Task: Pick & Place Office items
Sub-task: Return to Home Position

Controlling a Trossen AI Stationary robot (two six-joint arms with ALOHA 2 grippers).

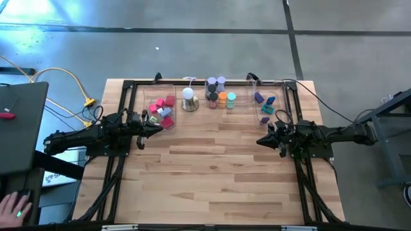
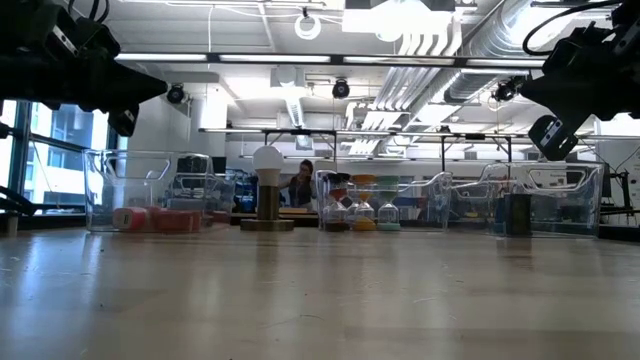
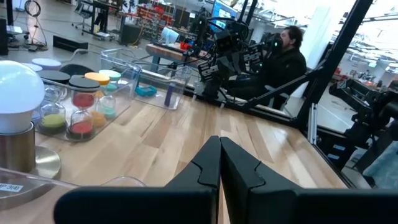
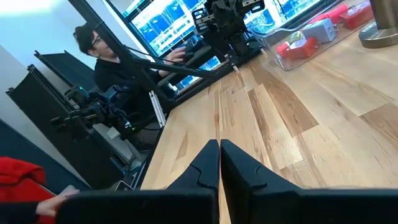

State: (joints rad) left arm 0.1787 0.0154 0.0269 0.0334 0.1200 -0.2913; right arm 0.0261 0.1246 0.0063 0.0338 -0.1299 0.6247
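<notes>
The office items sit in three clear trays along the table's far edge. Red, pink and blue blocks fill the left tray. Round pieces with lilac, black, orange and teal tops stand upright in the middle tray. Purple, blue and teal pieces lie in the right tray. My left gripper is shut and level at the table's left side, just near of the left tray. My right gripper is shut and level at the right side, near of the right tray. Both hang above the wood and hold nothing.
A white dome on a metal base stands between the left and middle trays. A black frame borders the table. Bare wood lies between the arms and toward the near edge. A person's hand rests beyond the table's left side.
</notes>
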